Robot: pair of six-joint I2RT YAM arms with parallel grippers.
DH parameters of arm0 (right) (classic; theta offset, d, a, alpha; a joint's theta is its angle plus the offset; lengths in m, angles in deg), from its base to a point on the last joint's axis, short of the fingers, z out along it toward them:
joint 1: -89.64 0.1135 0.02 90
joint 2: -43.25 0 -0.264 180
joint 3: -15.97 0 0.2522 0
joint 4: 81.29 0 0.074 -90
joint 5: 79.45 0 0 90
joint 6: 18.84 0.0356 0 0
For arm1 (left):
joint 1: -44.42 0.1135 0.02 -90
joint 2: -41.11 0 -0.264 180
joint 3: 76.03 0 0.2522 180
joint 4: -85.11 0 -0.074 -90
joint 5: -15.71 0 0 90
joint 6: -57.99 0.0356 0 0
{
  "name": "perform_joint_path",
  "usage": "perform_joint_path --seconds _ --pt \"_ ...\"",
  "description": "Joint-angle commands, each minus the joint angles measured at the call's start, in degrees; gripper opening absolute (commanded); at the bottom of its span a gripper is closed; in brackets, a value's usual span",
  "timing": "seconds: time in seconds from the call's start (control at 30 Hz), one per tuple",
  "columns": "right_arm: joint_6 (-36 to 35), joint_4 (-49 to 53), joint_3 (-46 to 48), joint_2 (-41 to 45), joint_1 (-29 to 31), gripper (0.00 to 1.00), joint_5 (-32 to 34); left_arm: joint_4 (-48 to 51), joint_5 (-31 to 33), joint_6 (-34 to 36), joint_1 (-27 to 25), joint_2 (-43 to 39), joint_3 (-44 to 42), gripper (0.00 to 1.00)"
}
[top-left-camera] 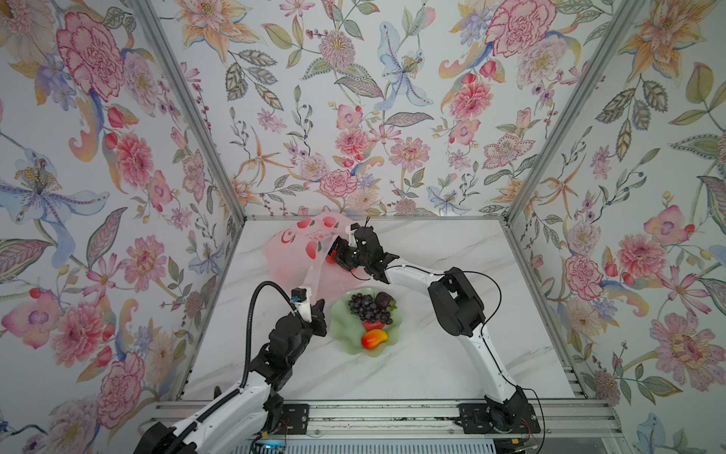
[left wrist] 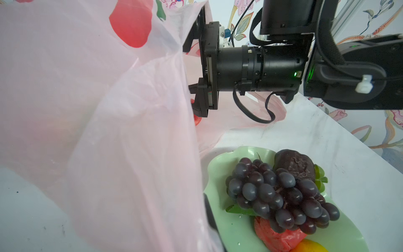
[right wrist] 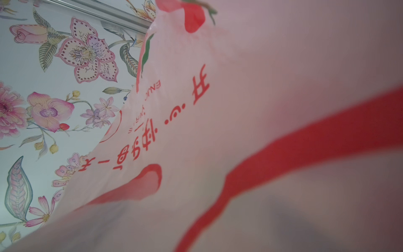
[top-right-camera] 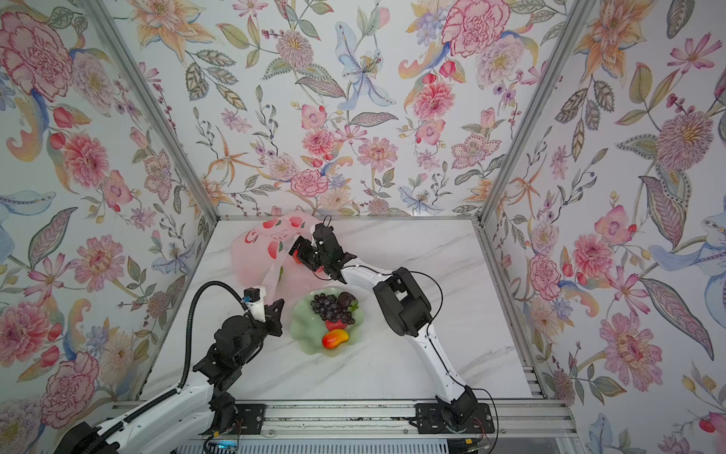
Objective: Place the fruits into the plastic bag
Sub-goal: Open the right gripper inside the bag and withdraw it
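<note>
The pale pink plastic bag (top-left-camera: pixel 292 251) (top-right-camera: pixel 255 251) (left wrist: pixel 87 109) (right wrist: pixel 239 87) stands at the back left. Its near edge is pulled taut by my left gripper (top-left-camera: pixel 319 310) (top-right-camera: pixel 278 310), which is shut on the film. My right gripper (top-left-camera: pixel 338 253) (top-right-camera: pixel 300 253) (left wrist: pixel 192 67) reaches into the bag's mouth with its jaws spread wide. A red fruit (top-left-camera: pixel 331 259) (left wrist: pixel 197 119) lies just below them, apart from the fingers. Grapes (top-left-camera: pixel 367 306) (left wrist: pixel 279 192), a maroon fruit (top-left-camera: pixel 385 300), a strawberry (top-left-camera: pixel 373 325) and a mango (top-left-camera: pixel 373 339) sit on the plate.
The pale green scalloped plate (top-left-camera: pixel 345 334) (top-right-camera: pixel 306 334) (left wrist: pixel 235 235) lies mid-table, right beside my left gripper and below the right forearm. Flowered walls close in the marble table at the back and on both sides. Bag film fills the right wrist view.
</note>
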State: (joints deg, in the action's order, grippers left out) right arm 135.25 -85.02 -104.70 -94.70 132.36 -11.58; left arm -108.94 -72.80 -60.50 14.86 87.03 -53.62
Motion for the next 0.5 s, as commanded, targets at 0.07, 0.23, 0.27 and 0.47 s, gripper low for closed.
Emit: perform_joint_path --seconds 0.07,0.23,0.27,0.47 --pt "-2.1 -1.2 3.7 6.2 -0.1 0.99 -2.4 -0.7 -0.6 -0.3 0.7 -0.7 0.0 0.00" --pt "-2.7 -0.6 8.0 9.8 0.2 0.99 -4.6 -0.6 -0.3 -0.5 0.7 -1.5 -0.4 0.00" --pt "-2.8 -0.2 8.5 10.2 0.3 0.99 -5.2 -0.6 -0.2 -0.6 0.7 -1.7 -0.4 0.00" --pt "-3.4 -0.9 14.1 14.1 1.1 0.99 -9.0 -0.2 0.2 -0.7 0.7 -2.7 -0.8 0.00"
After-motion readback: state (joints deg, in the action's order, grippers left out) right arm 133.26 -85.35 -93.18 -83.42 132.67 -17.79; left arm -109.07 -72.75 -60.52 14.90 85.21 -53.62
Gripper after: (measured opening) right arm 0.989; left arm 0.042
